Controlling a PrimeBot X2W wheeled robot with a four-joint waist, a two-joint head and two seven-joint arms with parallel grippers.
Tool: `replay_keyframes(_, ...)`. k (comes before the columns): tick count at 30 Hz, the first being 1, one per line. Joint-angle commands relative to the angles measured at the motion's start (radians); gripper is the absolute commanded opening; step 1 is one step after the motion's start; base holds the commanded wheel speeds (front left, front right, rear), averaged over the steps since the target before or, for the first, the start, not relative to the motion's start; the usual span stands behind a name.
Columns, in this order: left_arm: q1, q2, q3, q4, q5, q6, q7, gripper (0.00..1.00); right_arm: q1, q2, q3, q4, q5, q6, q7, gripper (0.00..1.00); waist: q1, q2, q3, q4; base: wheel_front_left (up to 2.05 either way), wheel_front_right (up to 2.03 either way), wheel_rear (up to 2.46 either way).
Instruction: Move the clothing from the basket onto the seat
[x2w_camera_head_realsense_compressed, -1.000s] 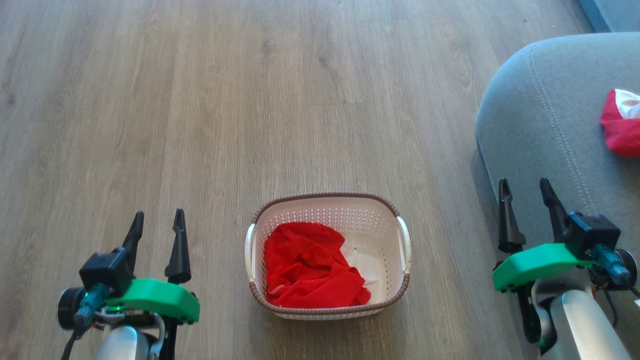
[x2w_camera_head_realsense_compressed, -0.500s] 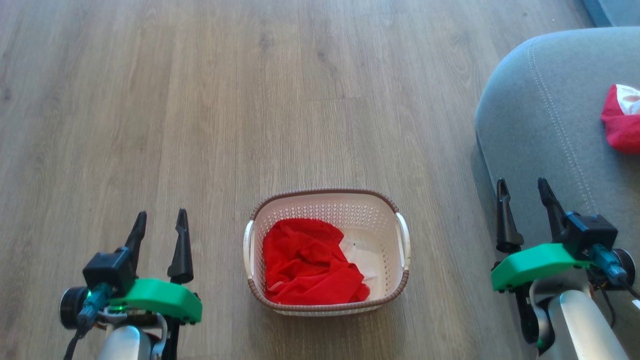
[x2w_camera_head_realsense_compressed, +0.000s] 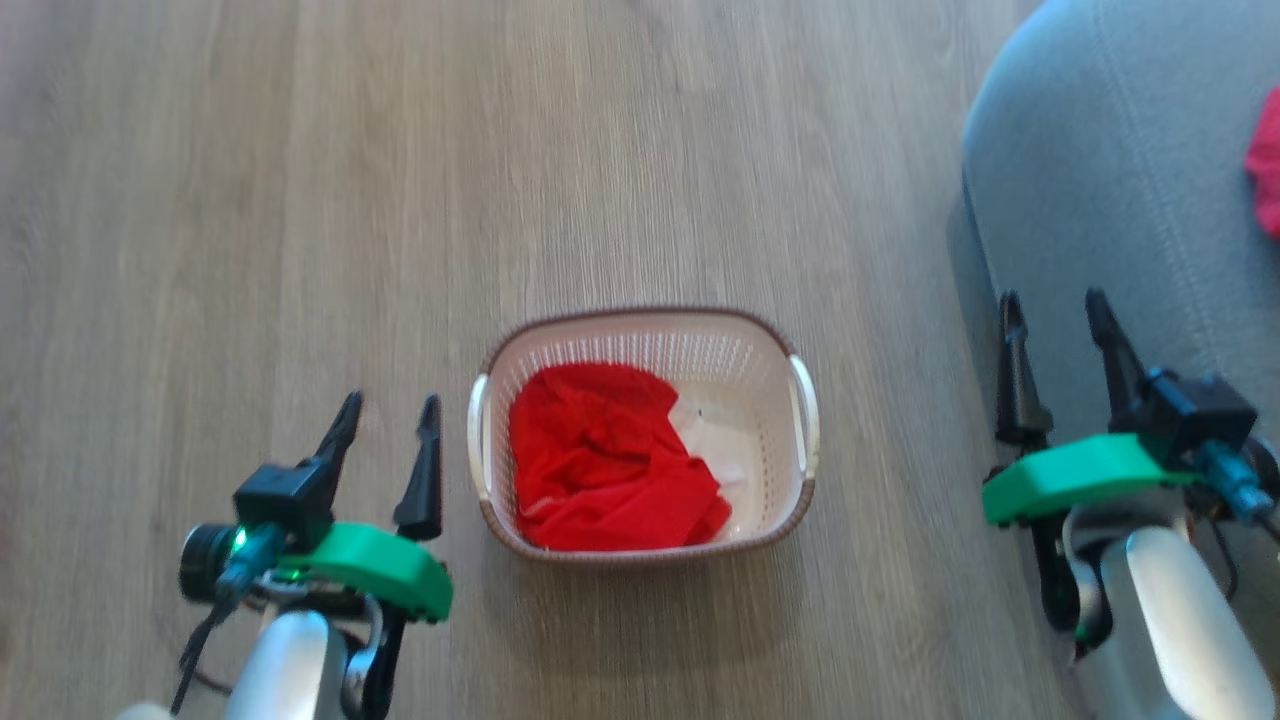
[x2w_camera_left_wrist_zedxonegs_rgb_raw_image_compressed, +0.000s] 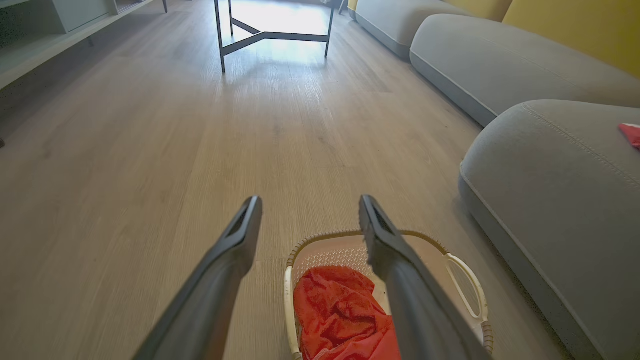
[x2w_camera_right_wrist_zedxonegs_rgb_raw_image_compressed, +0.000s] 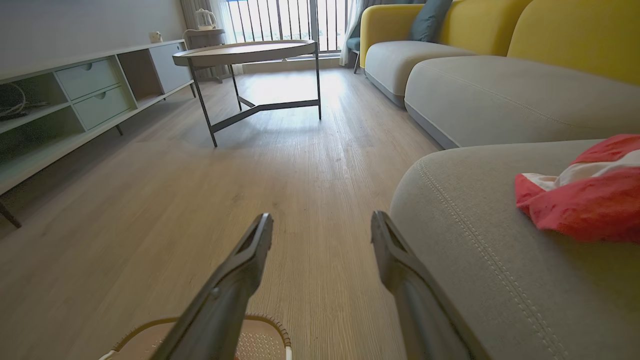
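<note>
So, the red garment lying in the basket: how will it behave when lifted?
The red garment lies crumpled in soft folds, so it will probably sag and drape rather than hold shape. It looks thin, so likely light; the basket should stay put. A pinch on one fold may raise only part at first.

A living room in a home: ahead of the right tool (x2w_camera_right_wrist_zedxonegs_rgb_raw_image_compressed: 321, 217) a round coffee table (x2w_camera_right_wrist_zedxonegs_rgb_raw_image_compressed: 245, 51) stands on the wooden floor (x2w_camera_right_wrist_zedxonegs_rgb_raw_image_compressed: 150, 200), to the tool's right a grey and yellow sofa (x2w_camera_right_wrist_zedxonegs_rgb_raw_image_compressed: 450, 70), to its left a low cabinet (x2w_camera_right_wrist_zedxonegs_rgb_raw_image_compressed: 85, 85) with drawers, far ahead a barred window (x2w_camera_right_wrist_zedxonegs_rgb_raw_image_compressed: 280, 20)
</note>
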Motion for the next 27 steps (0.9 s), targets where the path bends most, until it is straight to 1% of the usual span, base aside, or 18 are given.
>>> replay_keyframes(1, -0.047, 0.004, 0.018, -0.019, -0.005, -0.003, -0.005, 1.0, -0.043, 0.003, 0.02, -0.038, -0.006, 0.007, -0.005, 1.0, 0.0, 0.0, 0.058, -0.007, 0.0, 0.0, 0.0)
replay_keyframes(8, -0.151, 0.004, -0.059, 0.058, -0.007, -0.015, -0.005, 1.0, -0.136, 0.005, 0.031, -0.064, -0.01, 0.007, -0.005, 1.0, 0.0, 0.0, 0.216, -0.031, 0.0, 0.0, 0.0)
replay_keyframes(16, -0.297, 0.004, -0.168, 0.172, 0.026, -0.029, -0.005, 1.0, -0.227, 0.009, 0.049, -0.086, -0.016, 0.007, -0.005, 1.0, 0.0, 0.0, 0.379, -0.067, 0.0, 0.0, 0.0)
replay_keyframes(24, -0.466, 0.004, -0.245, 0.298, 0.026, -0.035, -0.005, 1.0, -0.274, 0.016, 0.059, -0.105, -0.022, 0.007, -0.005, 1.0, 0.0, 0.0, 0.513, -0.101, 0.0, 0.0, 0.0)
replay_keyframes(27, -0.506, 0.004, -0.267, 0.335, 0.027, -0.036, -0.005, 1.0, -0.284, 0.018, 0.061, -0.111, -0.023, 0.007, -0.005, 1.0, 0.0, 0.0, 0.54, -0.106, 0.0, 0.0, 0.0)
